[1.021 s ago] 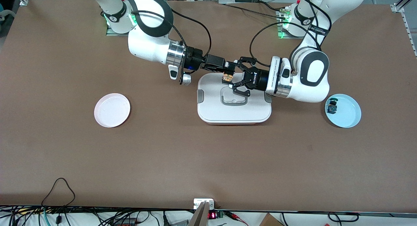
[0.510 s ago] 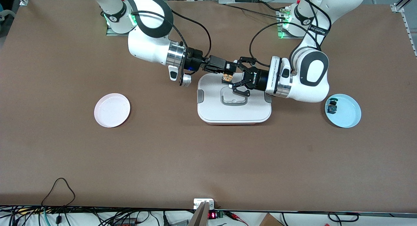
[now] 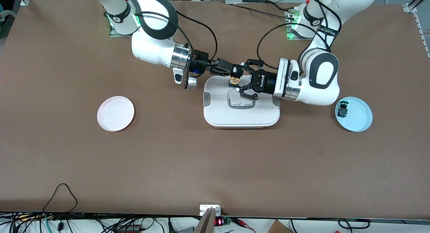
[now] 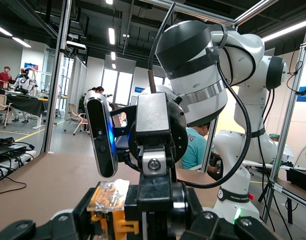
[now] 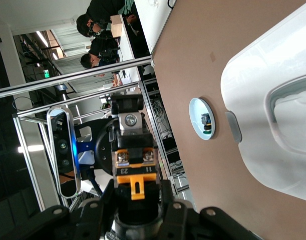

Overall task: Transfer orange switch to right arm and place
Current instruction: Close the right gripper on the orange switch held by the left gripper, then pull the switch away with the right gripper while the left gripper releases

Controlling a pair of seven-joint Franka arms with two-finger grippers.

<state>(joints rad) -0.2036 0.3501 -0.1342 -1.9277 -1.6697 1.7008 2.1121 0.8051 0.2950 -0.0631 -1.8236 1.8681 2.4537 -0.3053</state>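
Left wrist cam is basically staring down the right arm (image 4: 203,75): its black tool (image 4: 155,165) faces us, the orange switch (image 4: 110,207) sits just beside it, brown worktop (image 4: 37,185) underneath.

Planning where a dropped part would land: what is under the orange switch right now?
The white lidded box lies under the orange switch, held between the left gripper and right gripper. Its contents are hidden.
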